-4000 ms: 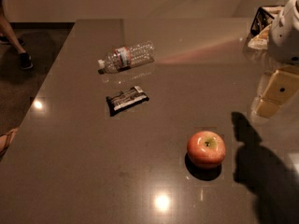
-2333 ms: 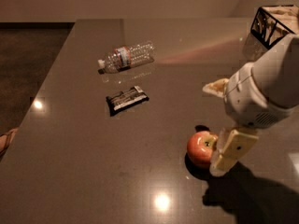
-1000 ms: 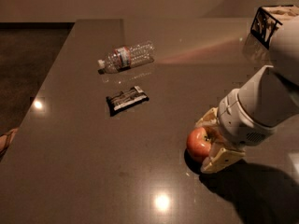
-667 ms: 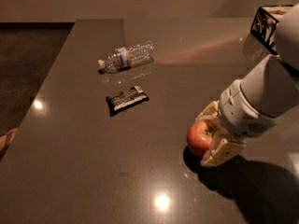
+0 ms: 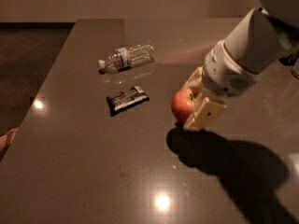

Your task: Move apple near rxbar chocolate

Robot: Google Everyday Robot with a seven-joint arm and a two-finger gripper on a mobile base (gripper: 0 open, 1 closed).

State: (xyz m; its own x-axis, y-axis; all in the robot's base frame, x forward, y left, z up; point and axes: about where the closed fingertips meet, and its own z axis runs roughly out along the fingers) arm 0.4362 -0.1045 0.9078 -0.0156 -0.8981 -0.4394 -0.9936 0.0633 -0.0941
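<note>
The red-pink apple (image 5: 182,105) is held between the cream fingers (image 5: 204,115) of my gripper (image 5: 192,101), lifted a little above the dark table (image 5: 84,171), with its shadow below it. The gripper is shut on the apple and comes in from the right on a white arm (image 5: 243,55). The rxbar chocolate (image 5: 127,99), a flat black wrapper with white lettering, lies on the table to the left of the apple, about a hand's width away.
A clear plastic water bottle (image 5: 126,57) lies on its side behind the bar. The table's left edge runs down the left side, with dark floor beyond it. Light glints sit on the table at the left and at the front.
The gripper came down on the apple, closed on it, lifted it and carried it left toward the bar. The bar and the bottle have not moved.
</note>
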